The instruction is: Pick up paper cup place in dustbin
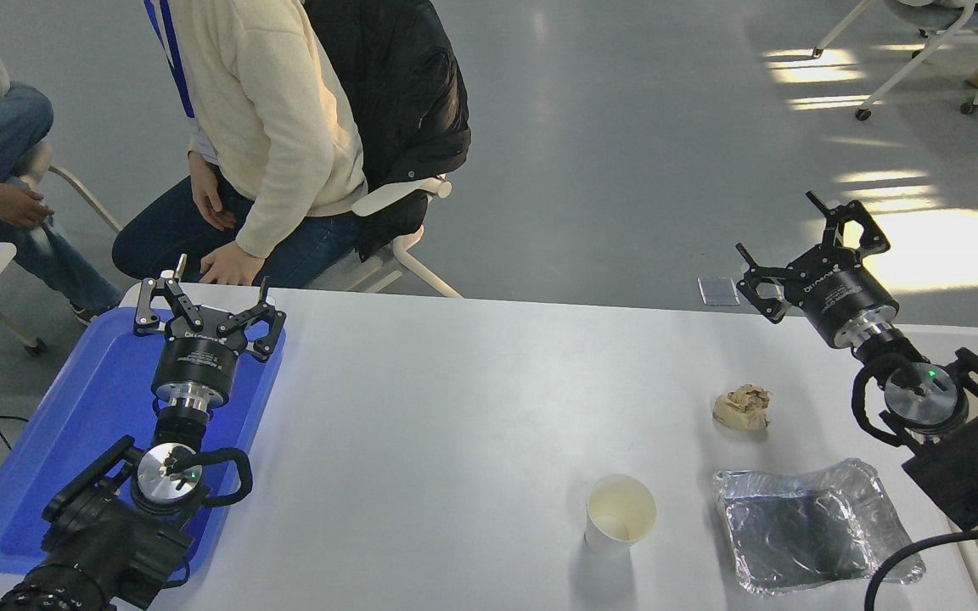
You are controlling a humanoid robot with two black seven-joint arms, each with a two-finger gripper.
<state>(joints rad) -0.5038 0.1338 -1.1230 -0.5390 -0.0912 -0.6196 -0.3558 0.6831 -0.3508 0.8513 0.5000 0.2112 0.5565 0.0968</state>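
White paper cup [620, 514] stands upright and empty on the pale tabletop [455, 407], just left of a crinkled foil tray [812, 524], with a crumpled tan paper ball [743, 407] beyond the tray; no dustbin appears in this view. Left pincer [207, 310] hovers spread and empty over a blue plastic tray [39, 458] at the tabletop's left end, while the right pincer [795, 246] is raised above the far right edge, fingers likewise apart and holding nothing. Printed lettering on both pincer bodies is too small to read; two seated persons occupy the far side.
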